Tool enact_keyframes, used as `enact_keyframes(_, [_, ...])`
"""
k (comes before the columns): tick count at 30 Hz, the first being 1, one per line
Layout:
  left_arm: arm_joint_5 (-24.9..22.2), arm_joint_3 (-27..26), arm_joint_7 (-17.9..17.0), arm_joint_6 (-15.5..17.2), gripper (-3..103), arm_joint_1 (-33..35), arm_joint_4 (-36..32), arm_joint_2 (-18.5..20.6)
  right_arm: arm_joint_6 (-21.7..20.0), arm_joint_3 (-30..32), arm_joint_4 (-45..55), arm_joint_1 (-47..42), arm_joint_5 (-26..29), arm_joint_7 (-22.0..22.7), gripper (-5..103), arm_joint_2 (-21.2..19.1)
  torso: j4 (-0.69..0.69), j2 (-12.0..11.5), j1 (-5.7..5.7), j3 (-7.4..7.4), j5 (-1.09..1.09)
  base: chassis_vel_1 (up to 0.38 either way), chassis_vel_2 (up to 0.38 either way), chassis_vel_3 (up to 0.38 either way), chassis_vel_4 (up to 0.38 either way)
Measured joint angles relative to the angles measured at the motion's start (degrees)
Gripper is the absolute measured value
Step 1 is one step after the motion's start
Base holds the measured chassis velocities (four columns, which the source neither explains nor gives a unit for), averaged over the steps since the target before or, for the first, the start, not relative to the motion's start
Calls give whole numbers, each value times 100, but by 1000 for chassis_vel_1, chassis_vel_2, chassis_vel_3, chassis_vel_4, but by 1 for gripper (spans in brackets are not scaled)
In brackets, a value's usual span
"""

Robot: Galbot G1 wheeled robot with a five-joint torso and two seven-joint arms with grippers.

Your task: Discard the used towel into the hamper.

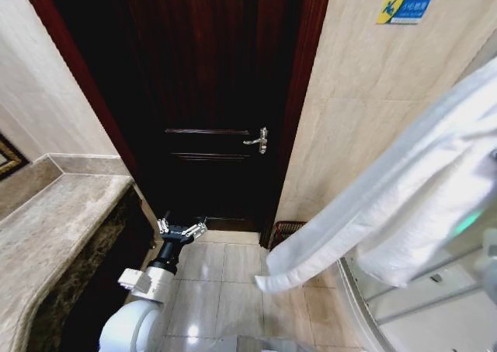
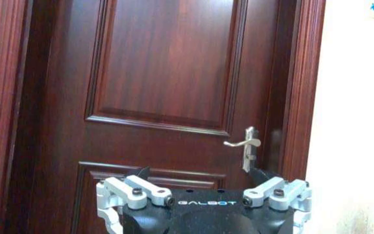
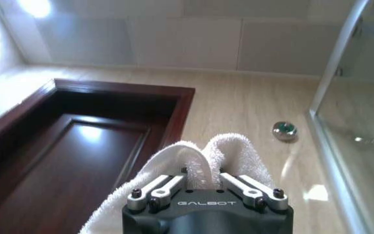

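Towel (image 1: 404, 204): white, hanging in a long slanted fold across the right side of the head view, its lower end loose above the floor tiles (image 1: 225, 290). Its upper end runs out of that view. In my right wrist view a doubled loop of the towel (image 3: 216, 156) stands up between the fingers of my right gripper (image 3: 203, 183), which is clamped on it; more of the cloth falls away to the lower left beside the gripper body, in view.

Hamper (image 1: 286, 229): dark red-brown ribbed rim on the floor at the foot of the door frame (image 1: 299, 111), against the wall. The towel covers most of it; the body cannot be made out.

Left gripper (image 1: 182, 230): low, beside the counter's (image 1: 62, 220) outer edge, jaws spread wide and holding nothing. In the left wrist view the left gripper (image 2: 203, 192) faces the door (image 2: 167, 87), with the handle (image 2: 245, 146) above its right finger.

Blue sign (image 1: 405, 7): high on the wall; text too small to read.

Shower glass (image 1: 419, 305): lower right corner, partly behind the towel.
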Motion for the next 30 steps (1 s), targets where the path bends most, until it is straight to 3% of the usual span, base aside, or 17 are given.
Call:
enact_keyframes(9, [0, 0, 0, 0, 100, 0, 0, 0, -197, -824, -441, 1398, 121, 84, 7, -259, 1, 0, 0, 0, -2, 0, 0, 0, 0])
enact_keyframes(30, [0, 0, 0, 0, 100, 0, 0, 0, -188, -993, -1826, 2675, 613, -154, 7, -987, 0, 0, 0, 0, -1, 0, 0, 0, 0])
